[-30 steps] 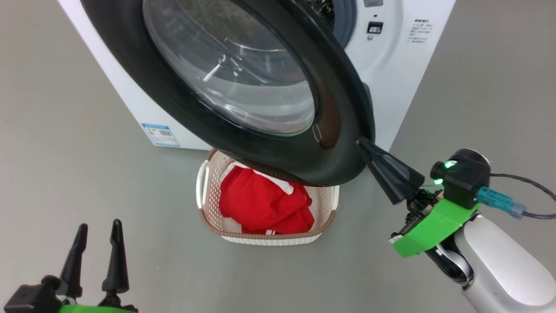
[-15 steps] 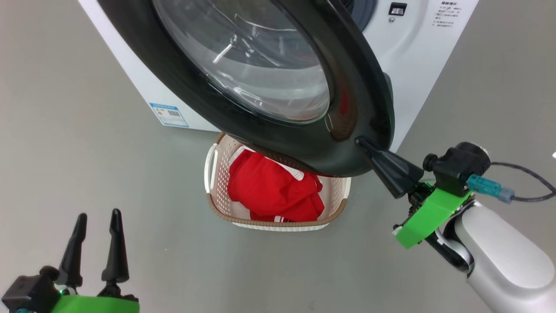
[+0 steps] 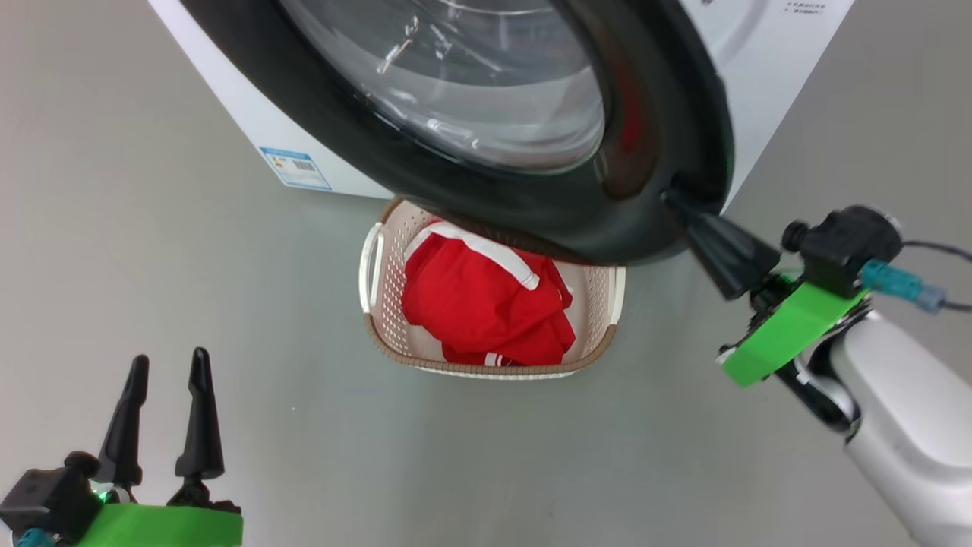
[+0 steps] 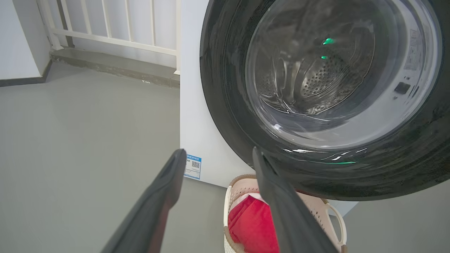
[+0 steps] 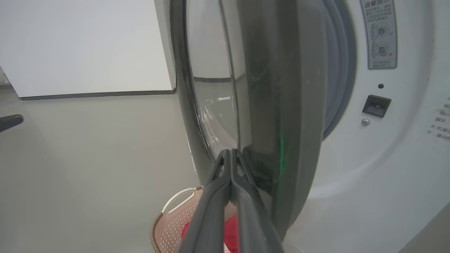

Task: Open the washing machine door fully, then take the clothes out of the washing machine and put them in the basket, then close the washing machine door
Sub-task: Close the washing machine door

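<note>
smooth grey floor (image 3: 152, 304); white wall (image 4: 17, 35) with dark baseboard (image 4: 21, 81); white railing (image 4: 116, 24) on a grey ledge (image 4: 116, 66).

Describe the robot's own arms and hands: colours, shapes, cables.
The left hand and right hand each have two long, tapered black fingers on a bright green bracket. The right forearm is glossy pale grey. A black module above its bracket carries a teal plug with a dark cable.

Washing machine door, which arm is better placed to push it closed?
Right. The right tool, shut, sits against the free edge of the washing machine door; the left tool hangs open, low and far off.
</note>
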